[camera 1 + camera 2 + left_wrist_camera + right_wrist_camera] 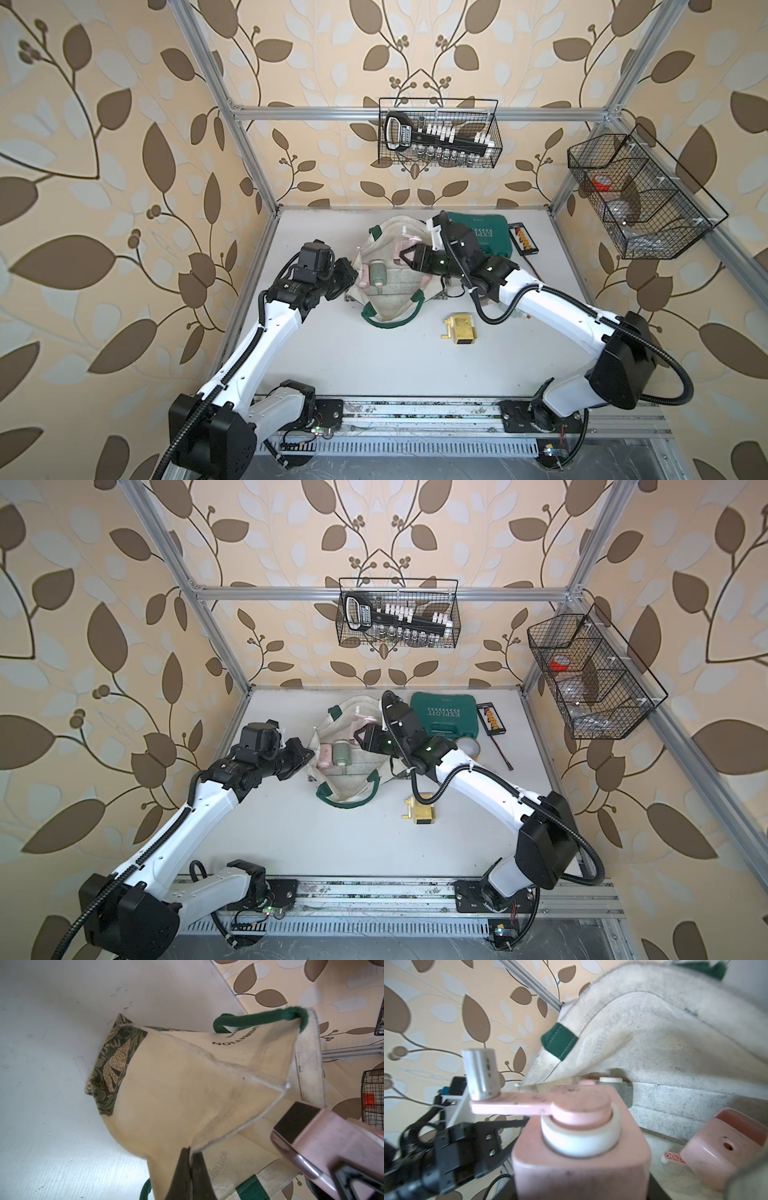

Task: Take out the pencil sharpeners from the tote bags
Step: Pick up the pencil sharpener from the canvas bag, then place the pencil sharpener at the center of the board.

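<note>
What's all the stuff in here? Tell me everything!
tote bag: one, cream, middle of table
pink pencil sharpeners: three, pink, one held, two in bag
green pencil sharpener: one, green, in bag
yellow pencil sharpener: one, yellow, on table
tool case: one, teal, table back
connector board: one, black, beside case
tape roll: one, greyish, beside case
wire baskets: two, black, hung up high
left gripper: black, shut on bag rim
right gripper: black, shut on pink sharpener

The tote bag [166, 1088] was cream canvas — handles [255, 1018] dark green, bottom band [112, 1064] dark green with a pale leaf pattern. Present were a pink sharpener [581, 1147], a sage green sharpener [379, 272] and a yellow sharpener [459, 328]. The tool case [451, 719] was teal; the wallpaper [124, 166] beige with brown leaves.
</note>
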Tool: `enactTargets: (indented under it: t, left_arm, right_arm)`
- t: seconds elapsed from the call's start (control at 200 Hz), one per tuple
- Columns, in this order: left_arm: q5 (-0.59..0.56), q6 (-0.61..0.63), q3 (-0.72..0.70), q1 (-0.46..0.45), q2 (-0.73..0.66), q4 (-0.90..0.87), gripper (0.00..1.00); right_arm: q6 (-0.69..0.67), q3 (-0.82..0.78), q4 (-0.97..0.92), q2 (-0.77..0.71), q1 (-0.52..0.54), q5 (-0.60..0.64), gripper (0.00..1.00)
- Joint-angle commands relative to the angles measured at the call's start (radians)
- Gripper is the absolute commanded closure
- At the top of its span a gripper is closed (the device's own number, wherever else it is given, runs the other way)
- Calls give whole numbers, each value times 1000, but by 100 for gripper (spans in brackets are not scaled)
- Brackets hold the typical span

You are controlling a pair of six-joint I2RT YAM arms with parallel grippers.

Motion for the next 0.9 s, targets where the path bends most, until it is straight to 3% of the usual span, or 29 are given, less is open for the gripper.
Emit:
enactTargets:
  t: [0.0, 0.19, 0.44, 0.755, 0.895]
  left_arm:
    - [21, 49, 100, 24, 43, -44, 100]
    - [76, 80, 173, 90, 121, -60, 100]
    - [105, 60, 143, 110, 139, -28, 100]
    - [100, 86, 168, 163, 159, -34, 100]
    - [115, 90, 185, 208, 186, -20, 100]
  right_arm:
    - [-18, -27, 26, -125, -60, -76, 53]
    - [-63, -116, -99, -308, -212, -62, 52]
    - [-113, -265, -238, -435, -392, -33, 53]
    - [-87, -511, -196, -506, -400, -158, 53]
    - [-27, -585, -117, -510, -314, -183, 53]
